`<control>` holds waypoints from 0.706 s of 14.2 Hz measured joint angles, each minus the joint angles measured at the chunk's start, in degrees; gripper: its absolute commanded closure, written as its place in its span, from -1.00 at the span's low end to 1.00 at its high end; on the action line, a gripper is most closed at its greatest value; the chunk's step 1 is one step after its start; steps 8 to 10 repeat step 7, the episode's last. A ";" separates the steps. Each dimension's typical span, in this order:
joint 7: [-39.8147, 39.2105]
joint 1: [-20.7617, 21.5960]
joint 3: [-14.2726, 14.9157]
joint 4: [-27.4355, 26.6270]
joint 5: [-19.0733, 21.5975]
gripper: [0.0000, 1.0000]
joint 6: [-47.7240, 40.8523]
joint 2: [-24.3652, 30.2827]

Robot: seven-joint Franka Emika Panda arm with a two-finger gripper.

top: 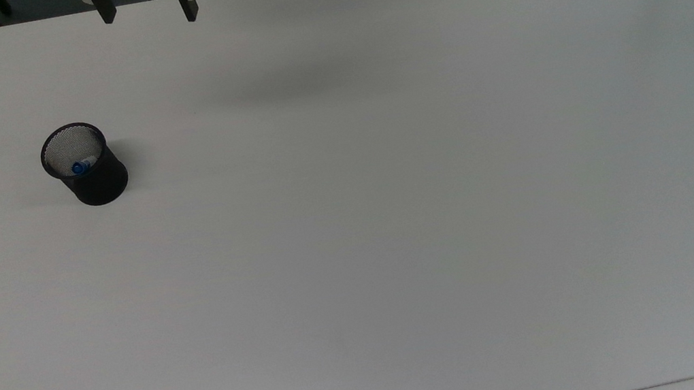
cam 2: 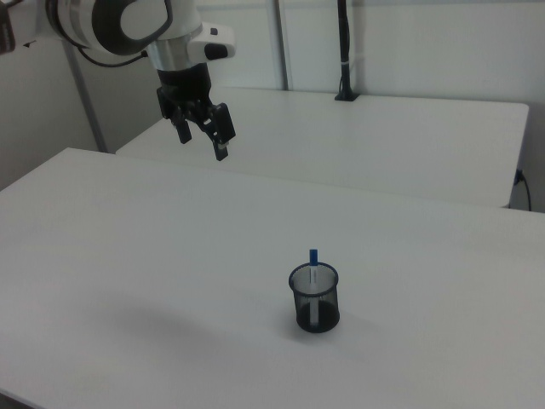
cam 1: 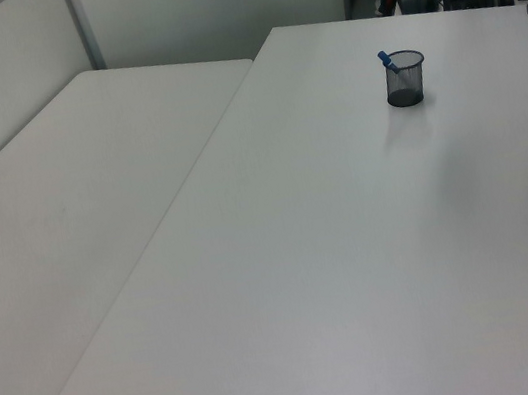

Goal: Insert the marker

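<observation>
Presently, the following is recorded. Gripper [top: 146, 10]: held high above the white table [top: 391, 216], at the top view's far edge toward its left; fingers pointed downward and spread wide apart, nothing between them. In the right view the gripper [cam 2: 203, 140] is seen hanging from the white wrist at the upper left, tilted slightly, well apart from the cup. Black mesh cup [top: 85, 165]: stood upright on the table, at the top view's left. Marker [top: 80, 167]: lodged inside the cup, blue end uppermost; in the right view the marker [cam 2: 313, 266] is seen near upright, its blue tip projecting above the rim. In the left view the marker [cam 1: 386, 59] is leaned toward the left view's left rim of the cup [cam 1: 405, 80].
</observation>
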State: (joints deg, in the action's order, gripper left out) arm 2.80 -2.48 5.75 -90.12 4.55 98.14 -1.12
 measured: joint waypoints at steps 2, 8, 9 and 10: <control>-0.06 -0.07 0.04 0.00 0.08 -1.00 0.00 0.04; -2.73 0.12 -0.26 0.00 -0.19 -1.00 0.00 0.07; -2.73 0.12 -0.26 0.00 -0.19 -1.00 0.00 0.07; -2.73 0.12 -0.26 0.00 -0.19 -1.00 0.00 0.07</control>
